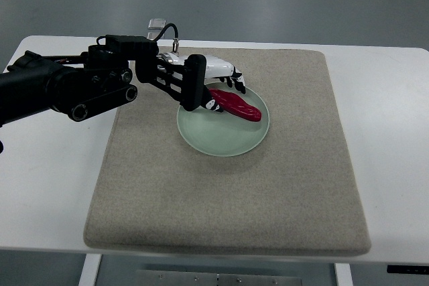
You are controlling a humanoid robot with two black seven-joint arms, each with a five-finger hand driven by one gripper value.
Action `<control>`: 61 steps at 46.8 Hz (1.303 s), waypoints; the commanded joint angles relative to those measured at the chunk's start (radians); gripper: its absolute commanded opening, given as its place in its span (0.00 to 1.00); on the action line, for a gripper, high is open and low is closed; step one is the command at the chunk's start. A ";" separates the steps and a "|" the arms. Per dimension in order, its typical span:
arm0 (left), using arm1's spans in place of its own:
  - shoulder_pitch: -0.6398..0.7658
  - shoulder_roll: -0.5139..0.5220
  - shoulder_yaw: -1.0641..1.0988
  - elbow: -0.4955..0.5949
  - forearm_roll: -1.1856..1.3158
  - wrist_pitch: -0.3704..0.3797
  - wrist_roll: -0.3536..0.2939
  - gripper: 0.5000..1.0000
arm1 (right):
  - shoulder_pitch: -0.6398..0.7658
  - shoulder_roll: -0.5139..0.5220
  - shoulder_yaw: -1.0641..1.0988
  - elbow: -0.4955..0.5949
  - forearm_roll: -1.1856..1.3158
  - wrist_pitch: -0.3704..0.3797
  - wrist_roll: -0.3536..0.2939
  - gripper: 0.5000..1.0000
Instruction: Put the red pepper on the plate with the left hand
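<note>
Counter [395, 138] surface, white, spans the width of the top view, and a large grey-brown mat [228, 199] is laid over most of it. Nothing is seen on the near half of the mat. Farther in, slightly left of the mat's middle, a pale green plate [218, 140] is set flat, its near portion bare.

On the far part of that plate the red pepper [236, 104] is found, resting inside the rim. Its long axis is laid across the view, running from upper left down to lower right, with the tapered end toward the plate's right edge. The left end of the pepper is met by the left robot hand [224, 75], whose arm [60, 88] is brought in from the left edge and is carried above the far left of the mat. The white palm is held just beyond the pepper, and the dark fingertips [238, 86] are curled down over its upper left part. The stalk end is partly hidden by the black wrist bracket, so it cannot be told for certain whether the pepper is gripped or only touched; the fingers are judged to be closed around it.

The pepper is thus placed just nearer the camera and to the right of the hand. Release is judged to be the step in hand, and a withdrawal up and to the left, away from the long axis, would be called for. No right arm is seen.
</note>
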 commanded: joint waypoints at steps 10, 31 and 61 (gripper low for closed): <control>0.006 0.006 -0.041 0.130 -0.001 0.002 0.000 0.57 | 0.000 0.000 0.000 0.000 -0.001 0.000 0.000 0.86; 0.040 0.001 -0.042 0.343 -0.162 0.100 -0.002 0.95 | 0.000 0.000 0.000 0.000 0.001 0.000 0.000 0.86; 0.067 -0.037 -0.122 0.486 -1.059 0.114 0.178 0.97 | 0.000 0.000 0.000 0.000 -0.001 0.000 -0.001 0.86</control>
